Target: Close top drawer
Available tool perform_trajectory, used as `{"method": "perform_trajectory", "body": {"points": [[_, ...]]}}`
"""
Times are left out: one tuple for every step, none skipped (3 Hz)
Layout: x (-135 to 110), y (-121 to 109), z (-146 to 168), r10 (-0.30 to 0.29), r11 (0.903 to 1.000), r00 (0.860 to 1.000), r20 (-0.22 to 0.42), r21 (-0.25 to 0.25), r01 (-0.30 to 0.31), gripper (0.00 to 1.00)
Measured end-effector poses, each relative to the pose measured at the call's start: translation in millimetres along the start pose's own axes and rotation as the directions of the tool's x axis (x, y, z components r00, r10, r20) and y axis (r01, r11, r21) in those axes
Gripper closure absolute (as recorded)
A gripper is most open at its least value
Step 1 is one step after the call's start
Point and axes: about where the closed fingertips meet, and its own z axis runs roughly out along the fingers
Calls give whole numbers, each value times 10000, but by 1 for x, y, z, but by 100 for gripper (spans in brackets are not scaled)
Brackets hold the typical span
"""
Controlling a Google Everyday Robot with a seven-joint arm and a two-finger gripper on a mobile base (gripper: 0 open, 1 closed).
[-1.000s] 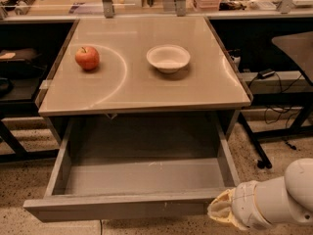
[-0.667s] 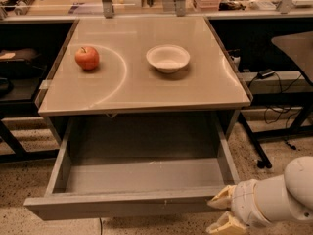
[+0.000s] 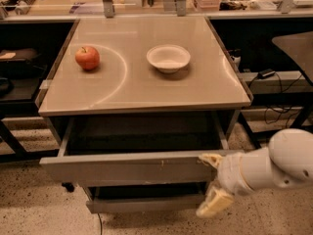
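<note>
The top drawer (image 3: 132, 166) is a wide, shallow grey drawer under the table top, pulled out by a short way, with small pale scratches right of centre on its flat front. Its dark interior shows as a narrow band behind the front. My gripper (image 3: 211, 185) is at the drawer front's right end. One pale finger (image 3: 210, 159) rests at the top right corner of the front and the other (image 3: 214, 202) hangs below it, so the fingers are spread apart. My white arm (image 3: 274, 168) reaches in from the right.
A red apple (image 3: 87, 58) and a white bowl (image 3: 168, 58) sit on the table top (image 3: 142, 87). A lower drawer front (image 3: 146, 202) shows beneath. Dark desks and cables stand on both sides, over speckled floor.
The drawer has slid in about halfway; its open interior is much shallower now. My gripper has moved forward and up with the drawer front, staying at its right end.
</note>
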Motion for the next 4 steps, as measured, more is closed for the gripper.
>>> {"method": "perform_trajectory", "body": {"points": [[-33,-63,5,-811,9955,9964,244,507,798,41],[-45,-73,4,-1019,9931,9943,325,609,998,40],[-45,-73,4,-1019,9931,9943,325,609,998,16],[-33,-74,16,-917,9945,9958,25,519,914,6]]}}
